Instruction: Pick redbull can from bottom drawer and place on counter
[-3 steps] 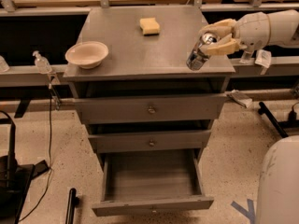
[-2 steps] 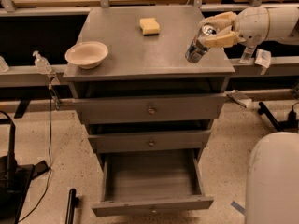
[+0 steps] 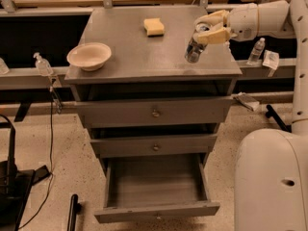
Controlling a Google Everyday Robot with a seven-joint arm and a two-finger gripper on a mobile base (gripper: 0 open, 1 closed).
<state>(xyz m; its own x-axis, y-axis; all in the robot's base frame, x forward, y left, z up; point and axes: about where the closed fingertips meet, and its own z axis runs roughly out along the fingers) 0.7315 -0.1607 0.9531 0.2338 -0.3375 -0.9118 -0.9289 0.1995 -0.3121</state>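
My gripper [image 3: 208,29] is over the right part of the counter [image 3: 139,57] and is shut on the redbull can [image 3: 195,49]. The can is silvery with dark patches and hangs tilted, its lower end close to or just touching the counter top. The arm reaches in from the right. The bottom drawer [image 3: 156,211] is pulled open below, and its inside looks empty.
A cream bowl [image 3: 89,56] sits at the counter's left front and a yellow sponge [image 3: 154,27] at the back middle. Two shut drawers [image 3: 155,112] lie above the open one. Clear bottles [image 3: 42,64] stand on side ledges. The robot's white base [image 3: 272,177] is at lower right.
The gripper with the can has moved a little to the left and back over the counter. The can stays held and tilted. The drawer has not moved.
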